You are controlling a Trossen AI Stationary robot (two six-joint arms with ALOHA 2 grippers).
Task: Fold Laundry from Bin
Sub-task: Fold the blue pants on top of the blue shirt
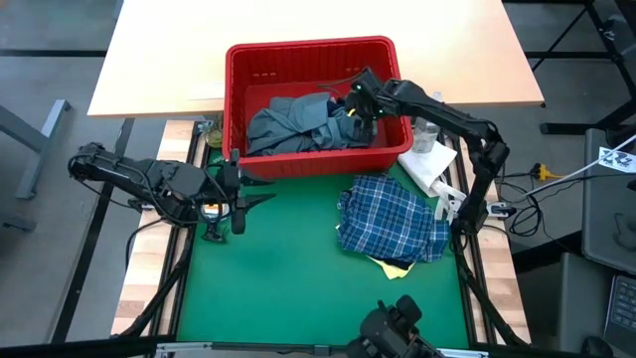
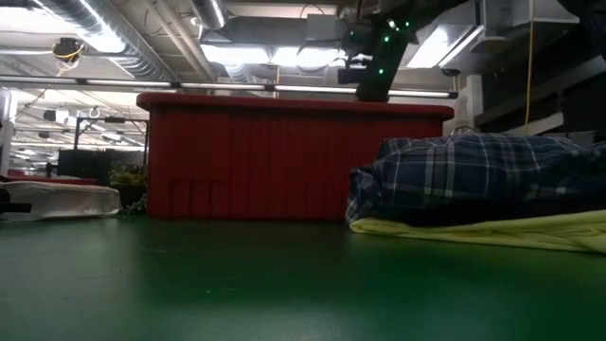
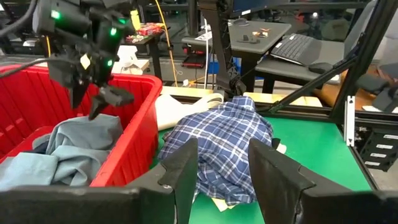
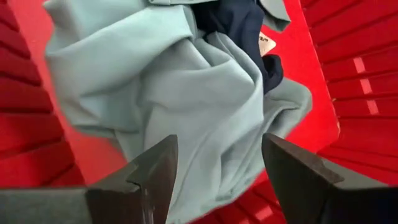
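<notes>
Right hand: we see our right hand [image 1: 360,96] poised over the far right part of the red bin [image 1: 388,159], fingers [image 4: 149,177] spread wide and released, above the cloth and holding nothing.
Left hand: our left hand [image 1: 256,192] waits at the left edge of the green counter [image 1: 278,268], just near the bin's near-left corner; its fingers [image 3: 186,168] stand apart with nothing between them.
Bin: it sits at the far side of the counter, centred.
Grey-blue garment: the large grey-blue garment [image 4: 186,93] lies crumpled inside the bin, filling most of its floor.
Navy garment: the dark navy garment [image 4: 239,28] lies in the bin too, partly under the grey-blue one, toward the right.
Plaid shirt: the blue-white plaid shirt [image 1: 393,219] lies bunched on the counter, near and right of the bin.
Yellow garment: the small yellow garment [image 2: 492,232] lies under the plaid shirt, its edge showing at the near side.
Paper towel: the white paper towel [image 1: 429,164] lies beside the bin's right near corner.
</notes>
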